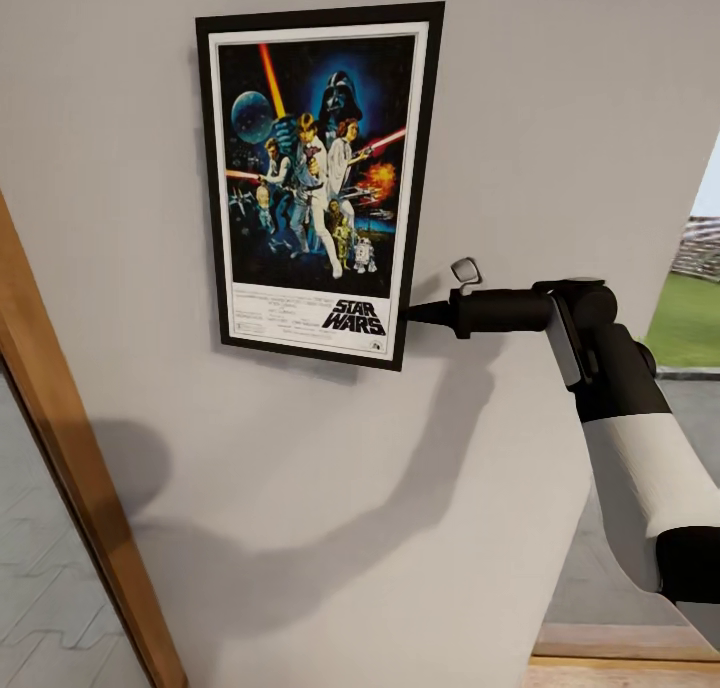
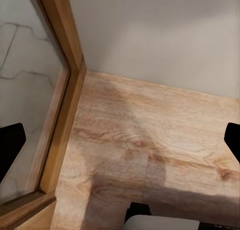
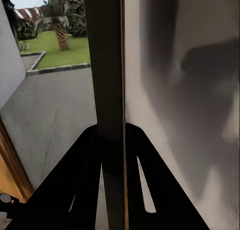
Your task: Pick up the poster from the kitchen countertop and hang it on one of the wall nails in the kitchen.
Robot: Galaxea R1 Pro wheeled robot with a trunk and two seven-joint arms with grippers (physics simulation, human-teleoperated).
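- The black-framed, white-bordered Star Wars poster (image 1: 318,183) is held in front of the plain light grey wall (image 1: 560,118)
- The right tool (image 1: 408,315) is pinching the poster's lower right edge
- The left tool's black fingers (image 2: 11,150) are standing wide apart over the wooden floor (image 2: 150,155), holding nothing

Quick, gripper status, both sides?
Left gripper: open, holding nothing, above the wood floor.
Right gripper: shut on the poster, pinching its right edge clear of the wall.

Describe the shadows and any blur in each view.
Head view: sharp; the right arm casts a long dark shadow down the light grey wall below the black-framed Star Wars poster. Left wrist view: soft shadow across the wooden floor. Right wrist view: the poster's edge looks fairly sharp between the right gripper fingers.
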